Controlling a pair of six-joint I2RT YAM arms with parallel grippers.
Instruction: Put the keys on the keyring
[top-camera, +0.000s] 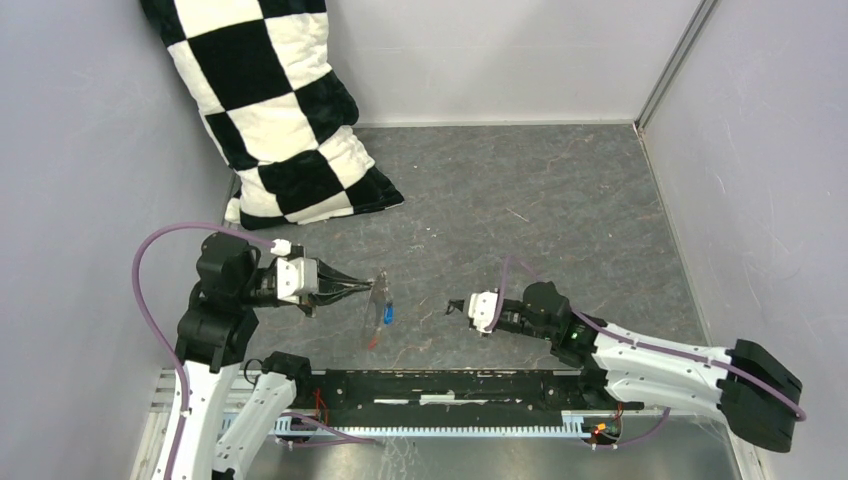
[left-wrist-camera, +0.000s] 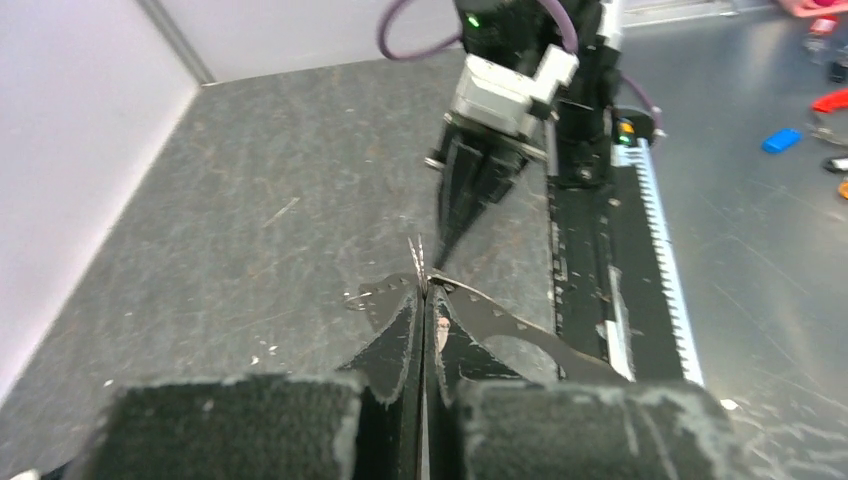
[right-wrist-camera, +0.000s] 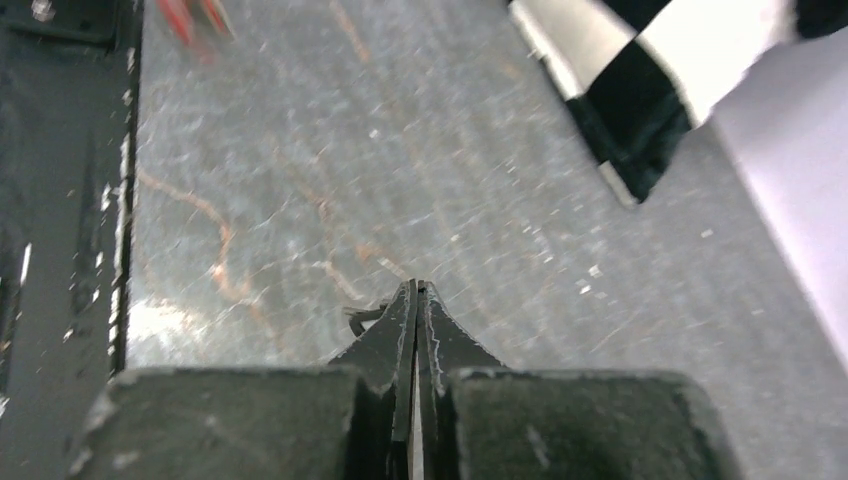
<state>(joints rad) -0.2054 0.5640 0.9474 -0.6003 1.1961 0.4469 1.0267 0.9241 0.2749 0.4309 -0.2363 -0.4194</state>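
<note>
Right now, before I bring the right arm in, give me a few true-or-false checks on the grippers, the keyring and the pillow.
1. The left gripper is shut on the keyring. True.
2. The right gripper is open wide. False: it is shut, with a small dark thing at its fingertips.
3. The right gripper touches the keyring. False: bare table shows between them.
4. A blue key sits at the keyring. True.
5. The checkered pillow leans in the far right corner. False: it is at the far left.
</note>
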